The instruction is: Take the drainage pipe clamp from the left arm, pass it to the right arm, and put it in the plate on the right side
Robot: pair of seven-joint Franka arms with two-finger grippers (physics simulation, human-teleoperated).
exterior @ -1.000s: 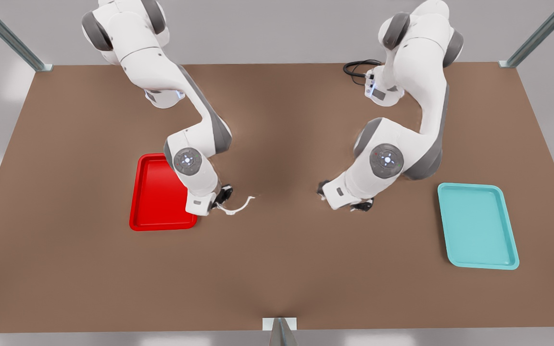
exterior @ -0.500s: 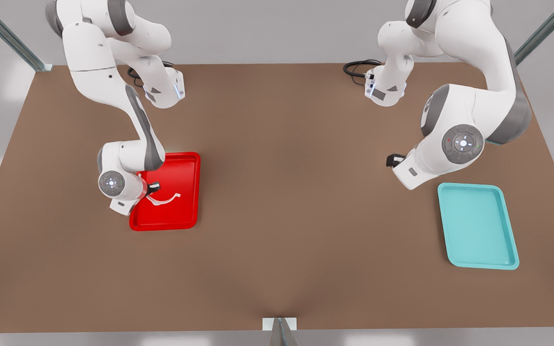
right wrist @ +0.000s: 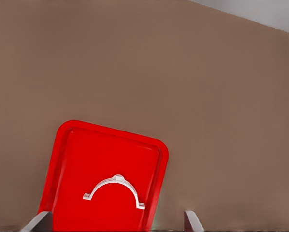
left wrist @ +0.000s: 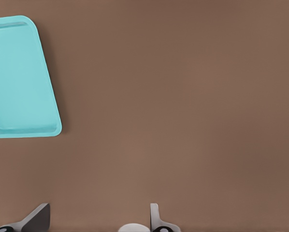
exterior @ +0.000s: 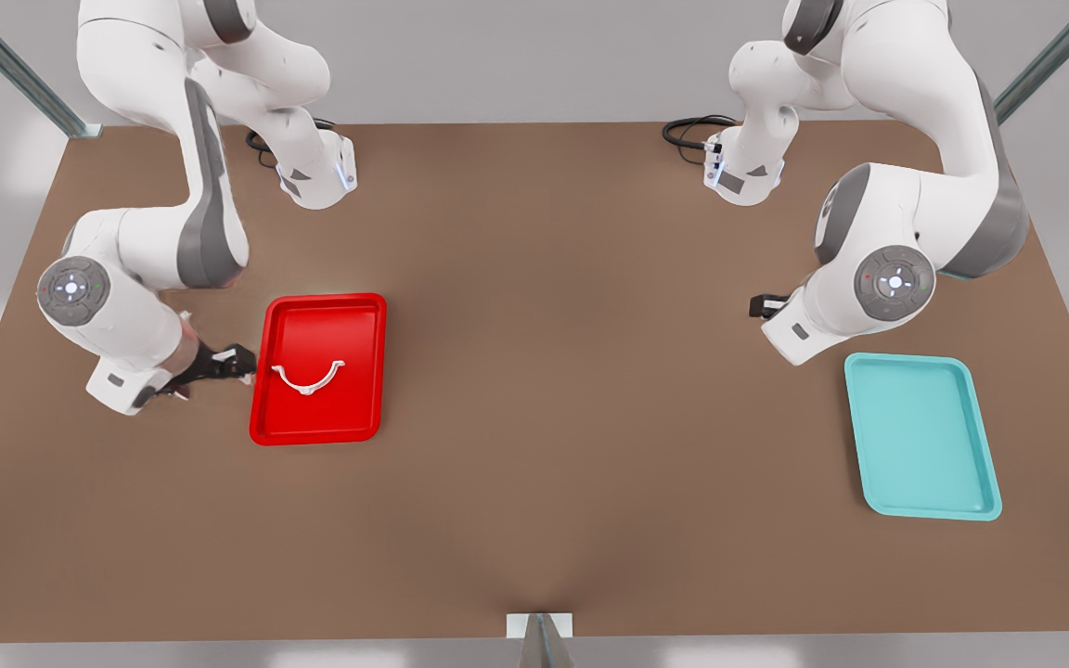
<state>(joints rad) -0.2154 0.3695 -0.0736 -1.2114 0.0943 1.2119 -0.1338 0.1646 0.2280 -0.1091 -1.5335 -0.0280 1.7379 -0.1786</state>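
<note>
Lying flat inside the plate (exterior: 363, 315), the drainage pipe clamp (exterior: 309, 378) sits toward the front view's left rim, clear of every wall. The right gripper (exterior: 236, 361) hovers just outside that rim, fingers spread and empty. Across bare brown table (exterior: 553, 390), the left gripper (exterior: 761, 307) waits near the teal tray (exterior: 922, 436), fingers apart, holding nothing.
</note>
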